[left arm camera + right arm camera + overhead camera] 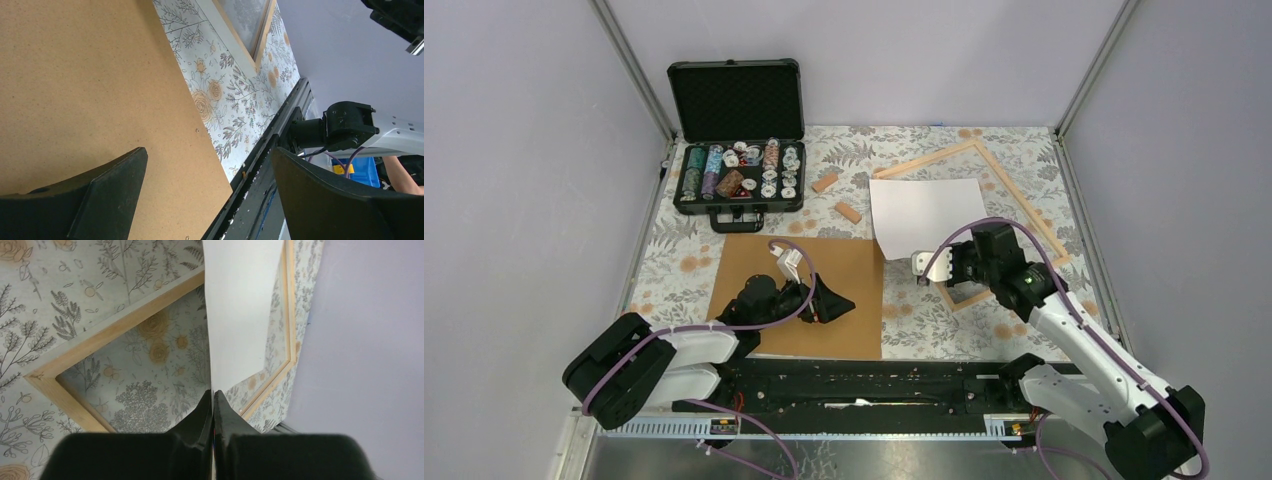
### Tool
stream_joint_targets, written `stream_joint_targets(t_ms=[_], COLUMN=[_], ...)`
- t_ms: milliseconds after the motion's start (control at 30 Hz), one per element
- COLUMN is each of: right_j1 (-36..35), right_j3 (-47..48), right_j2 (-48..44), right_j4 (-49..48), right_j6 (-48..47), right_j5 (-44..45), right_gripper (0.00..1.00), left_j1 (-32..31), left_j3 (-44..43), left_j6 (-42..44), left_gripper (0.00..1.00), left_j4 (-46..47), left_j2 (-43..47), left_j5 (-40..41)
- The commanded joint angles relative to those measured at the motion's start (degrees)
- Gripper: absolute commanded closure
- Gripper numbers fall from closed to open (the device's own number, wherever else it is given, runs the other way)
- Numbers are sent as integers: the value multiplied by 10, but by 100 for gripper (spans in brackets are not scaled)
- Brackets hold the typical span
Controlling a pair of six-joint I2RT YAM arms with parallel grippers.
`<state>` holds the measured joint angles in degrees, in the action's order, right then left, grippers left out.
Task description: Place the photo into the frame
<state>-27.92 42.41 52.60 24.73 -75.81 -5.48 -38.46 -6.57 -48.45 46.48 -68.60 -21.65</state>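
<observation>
Broadly, from largest to smallest:

- A table (674, 270) is covered by a grey floral cloth, and everything else is set on it.
- The frame (922, 161) is laid flat at about 2 o'clock from the table's centre. It is turned diagonally, and the cloth is seen through its open middle.
- A brown backing board (844, 270) is laid flat at 6 o'clock, just beside the frame's near corner and apart from it.
- A black case (736, 100) is placed at 11 o'clock with its lid propped upright, and rows of poker chips are seen inside.
- The photo (924, 210) is turned white back up — no picture side is shown. It is spread over the 9 o'clock part of the frame, so the strip on that side is covered rather than the photo being seated inside.
- The right gripper (213, 410) is clamped on the photo's near edge. In the right wrist view the jaws are pressed together on the thin sheet above the frame's opening.
- The left gripper (207, 152) is lowered over the backing board, toward its 3 o'clock edge. Its jaws are spread wide apart — nothing is held between them.
- Two small wooden blocks (825, 182) (848, 212) are left at 12 o'clock, between the case and the frame.
</observation>
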Motion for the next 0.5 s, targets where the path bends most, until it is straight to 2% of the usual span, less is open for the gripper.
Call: stream_joint_targets(t_ms=[0, 67, 133, 267, 433, 467], right_j1=[7, 15, 43, 98, 116, 124], right_j3=[-22, -41, -58, -81, -97, -110], right_j2=[10, 19, 22, 13, 38, 37], right_j4=[-4, -30, -55, -105, -135, -159], right_j6=[-56, -62, -67, -75, -99, -98], right_j5=[-2, 29, 27, -38, -4, 0], right_gripper=[100, 96, 81, 80, 74, 68], left_j1=[-1, -1, -1, -1, -1, -1], left_j3=[11, 8, 8, 11, 10, 11], left_j6=[5, 4, 3, 4, 3, 3], left_gripper=[1, 1, 1, 1, 1, 1], left_j4=[43, 44, 45, 46, 51, 51], left_j2=[1, -5, -6, 0, -6, -5], left_j5=[-5, -8, -8, -6, -9, -9])
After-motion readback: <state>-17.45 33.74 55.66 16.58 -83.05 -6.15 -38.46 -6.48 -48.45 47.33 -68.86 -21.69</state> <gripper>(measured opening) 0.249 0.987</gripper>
